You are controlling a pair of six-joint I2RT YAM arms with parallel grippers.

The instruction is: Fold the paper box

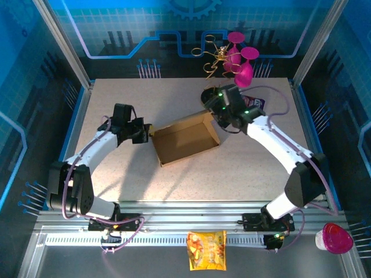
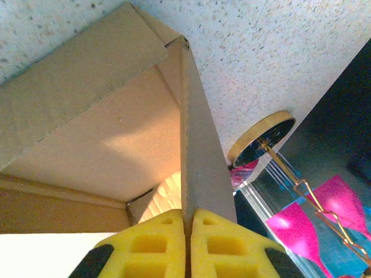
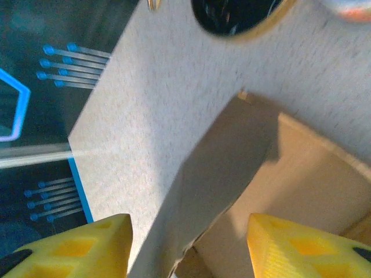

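The paper box point(image 1: 184, 140) is a brown cardboard tray with raised walls, lying open in the middle of the table. My left gripper point(image 1: 145, 134) is at its left end, shut on the upright back wall point(image 2: 194, 162), which runs straight up from between the yellow fingertips point(image 2: 156, 243). My right gripper point(image 1: 215, 113) hovers over the box's far right corner. Its yellow fingers point(image 3: 87, 246) stand apart above the box's wall point(image 3: 220, 185), not touching it.
A gold wire stand with pink cups point(image 1: 235, 58) stands at the table's back edge, behind the right gripper. A dark packet point(image 1: 257, 103) lies to the right of it. A snack bag point(image 1: 206, 250) and a pink cup point(image 1: 334, 238) sit off the table at the front.
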